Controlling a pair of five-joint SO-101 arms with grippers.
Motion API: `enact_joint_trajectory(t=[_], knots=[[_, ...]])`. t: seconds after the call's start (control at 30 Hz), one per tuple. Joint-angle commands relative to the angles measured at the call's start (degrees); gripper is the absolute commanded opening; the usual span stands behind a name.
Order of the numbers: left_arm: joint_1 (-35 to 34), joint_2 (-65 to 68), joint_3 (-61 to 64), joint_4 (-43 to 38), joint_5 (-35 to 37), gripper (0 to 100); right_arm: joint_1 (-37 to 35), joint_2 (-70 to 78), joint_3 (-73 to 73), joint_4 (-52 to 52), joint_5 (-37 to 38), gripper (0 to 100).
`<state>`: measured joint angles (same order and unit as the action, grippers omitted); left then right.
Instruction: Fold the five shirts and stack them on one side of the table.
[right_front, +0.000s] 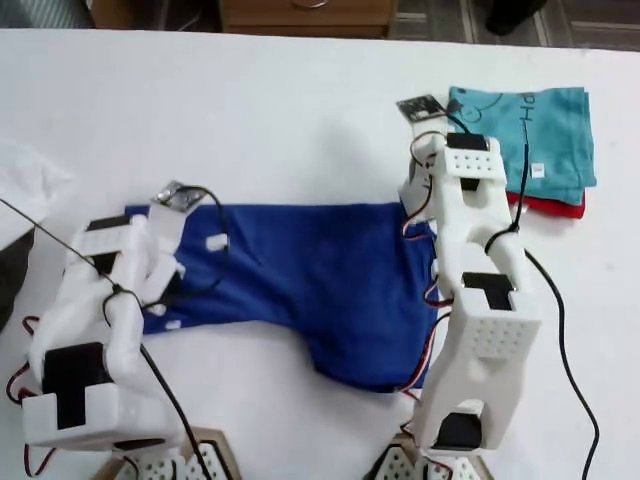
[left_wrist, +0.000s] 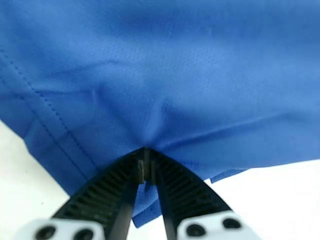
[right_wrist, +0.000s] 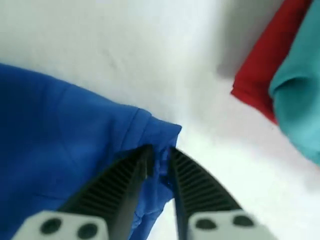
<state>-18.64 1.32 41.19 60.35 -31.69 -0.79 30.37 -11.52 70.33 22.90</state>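
Note:
A blue shirt (right_front: 320, 275) lies spread across the middle of the white table (right_front: 250, 100). My left gripper (right_front: 168, 290) is at the shirt's left end. In the left wrist view it (left_wrist: 145, 162) is shut on a pinch of blue cloth (left_wrist: 165, 75). My right gripper (right_front: 412, 200) is at the shirt's far right corner. In the right wrist view it (right_wrist: 159, 155) is shut on that corner of the blue shirt (right_wrist: 60, 135). A folded teal shirt (right_front: 535, 130) lies on a folded red shirt (right_front: 560, 207) at the back right, just beyond the right gripper, red (right_wrist: 260, 75) under teal (right_wrist: 300, 100).
A white crumpled bag (right_front: 25, 180) and a dark object (right_front: 10, 270) sit at the left edge. Black cables trail over both arms (right_front: 560, 330). Bare table stretches along the back and the front left. Wooden furniture (right_front: 305, 15) stands behind the table.

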Motion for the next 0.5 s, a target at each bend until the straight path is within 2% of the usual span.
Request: enact_joint_trajectory(t=[0.0,0.47], knots=[[0.00,0.26,-0.22,-3.08,0.00,3,0.13,-0.40,-1.67,-1.98,-0.18,1.9],[0.00,0.26,-0.31,-3.08,0.00,3,1.80,0.22,-11.34,-2.59,-0.09,2.0]])
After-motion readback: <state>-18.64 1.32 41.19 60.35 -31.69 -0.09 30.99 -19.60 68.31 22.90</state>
